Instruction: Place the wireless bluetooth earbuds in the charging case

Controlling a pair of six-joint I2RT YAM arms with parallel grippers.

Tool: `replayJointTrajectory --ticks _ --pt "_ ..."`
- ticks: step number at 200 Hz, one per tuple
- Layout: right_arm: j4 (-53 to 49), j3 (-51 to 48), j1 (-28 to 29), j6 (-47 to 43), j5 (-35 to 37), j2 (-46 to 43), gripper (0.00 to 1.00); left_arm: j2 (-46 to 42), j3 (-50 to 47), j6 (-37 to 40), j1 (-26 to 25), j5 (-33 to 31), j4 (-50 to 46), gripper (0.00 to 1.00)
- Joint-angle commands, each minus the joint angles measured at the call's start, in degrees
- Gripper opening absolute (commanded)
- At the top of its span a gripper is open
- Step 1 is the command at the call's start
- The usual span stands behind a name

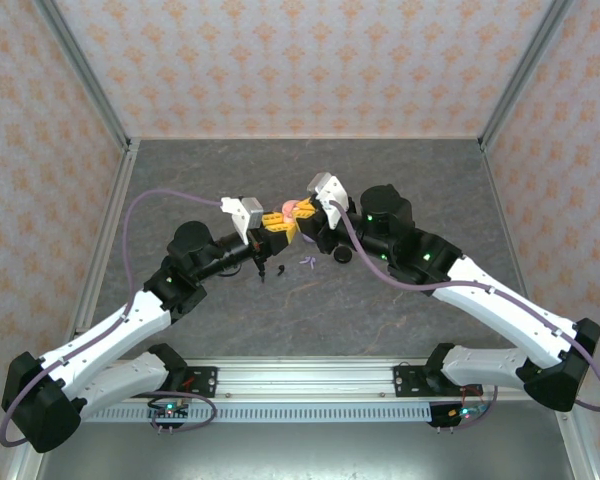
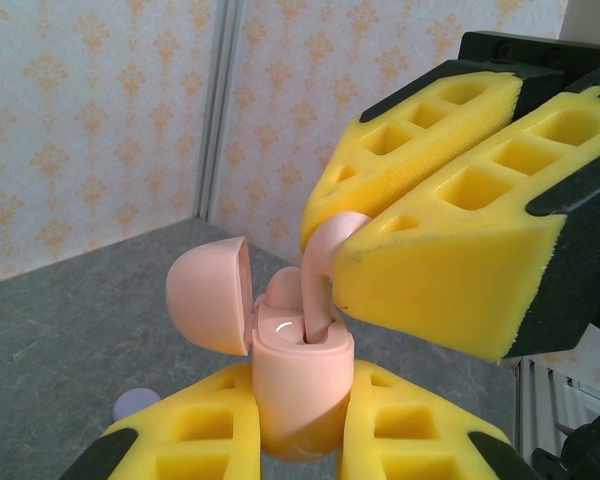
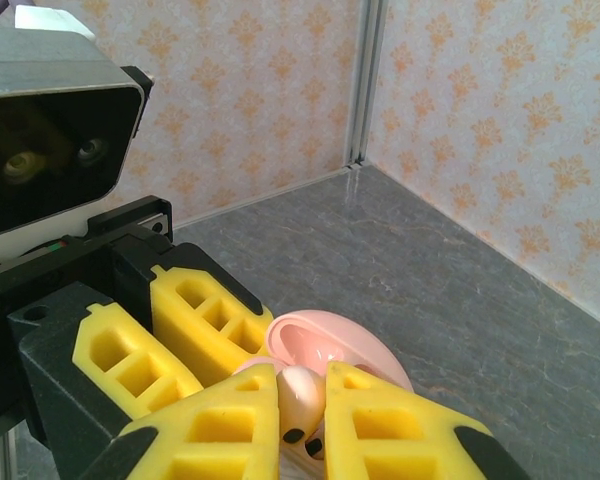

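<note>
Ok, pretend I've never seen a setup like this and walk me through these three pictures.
These are two robot arms bolted at the near edge of a grey table. The wide picture looks down from above and behind them. The other two come from a camera on each wrist, so each shows its own yellow fingers. The left gripper is shut on an open pink charging case, upright, lid tipped back. The right gripper pinches a pink earbud, its lower end at the case's opening. On the table lie tiny lilac pieces, probably earbuds, and a lilac round thing.
</note>
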Motion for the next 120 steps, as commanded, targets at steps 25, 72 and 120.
replayJointTrajectory --ticks 25,72,120 --pt "-3.47 2.26 -0.38 0.08 -1.00 0.51 0.16 0.05 2.10 -0.06 -0.17 -1.80 3.25 0.00" --pt "-4.21 3.30 -0.38 0.30 -1.18 1.62 0.21 0.75 2.19 -0.48 -0.14 -1.63 3.68 0.00" --pt "-5.30 4.71 -0.40 0.59 -0.68 2.10 0.29 1.52 2.11 -0.76 -0.26 -1.60 3.89 0.00"
